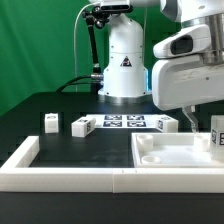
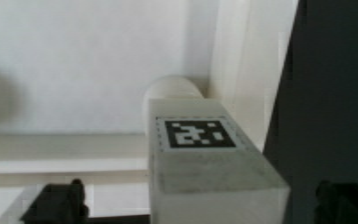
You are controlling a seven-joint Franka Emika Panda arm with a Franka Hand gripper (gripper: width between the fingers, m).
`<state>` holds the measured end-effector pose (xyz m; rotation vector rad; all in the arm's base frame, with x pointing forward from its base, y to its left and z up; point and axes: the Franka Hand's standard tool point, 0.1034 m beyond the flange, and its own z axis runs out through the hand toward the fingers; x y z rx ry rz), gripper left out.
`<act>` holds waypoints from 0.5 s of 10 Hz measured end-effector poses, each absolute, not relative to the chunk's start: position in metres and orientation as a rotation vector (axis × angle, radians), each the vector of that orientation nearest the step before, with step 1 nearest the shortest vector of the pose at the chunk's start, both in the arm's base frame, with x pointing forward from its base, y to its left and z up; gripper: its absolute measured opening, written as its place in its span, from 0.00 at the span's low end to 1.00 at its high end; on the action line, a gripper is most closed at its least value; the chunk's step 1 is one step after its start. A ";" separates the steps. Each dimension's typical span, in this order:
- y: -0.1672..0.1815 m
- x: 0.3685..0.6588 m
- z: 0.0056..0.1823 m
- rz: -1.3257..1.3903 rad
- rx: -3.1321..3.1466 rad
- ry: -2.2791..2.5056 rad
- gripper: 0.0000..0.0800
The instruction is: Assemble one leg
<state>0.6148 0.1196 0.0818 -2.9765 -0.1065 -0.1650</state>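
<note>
A leg (image 2: pixel 202 140), a short white post with a square tag on one side face, sits between my gripper's (image 2: pixel 197 205) two dark fingertips (image 2: pixel 51 203), with a gap on each side. The jaws are open and touch nothing. In the exterior view this leg (image 1: pixel 217 136) stands at the right edge on the large white panel (image 1: pixel 175 150), and my gripper (image 1: pixel 205 118) hangs just above it. Three more legs lie on the black table: two on the exterior view's left (image 1: pixel 51 122) (image 1: pixel 83 125) and one right of the middle (image 1: pixel 165 123).
The marker board (image 1: pixel 122 122) lies flat behind the legs, in front of the robot base (image 1: pixel 125 60). A raised white frame (image 1: pixel 22 158) runs along the table's front and left. The panel's pale surface (image 2: pixel 69 90) fills the wrist view behind the leg.
</note>
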 end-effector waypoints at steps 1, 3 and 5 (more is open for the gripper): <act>0.123 0.614 0.081 -0.161 -2.976 -0.096 0.81; 0.127 0.615 0.079 -0.182 -2.976 -0.092 0.81; 0.127 0.615 0.078 -0.184 -2.975 -0.092 0.78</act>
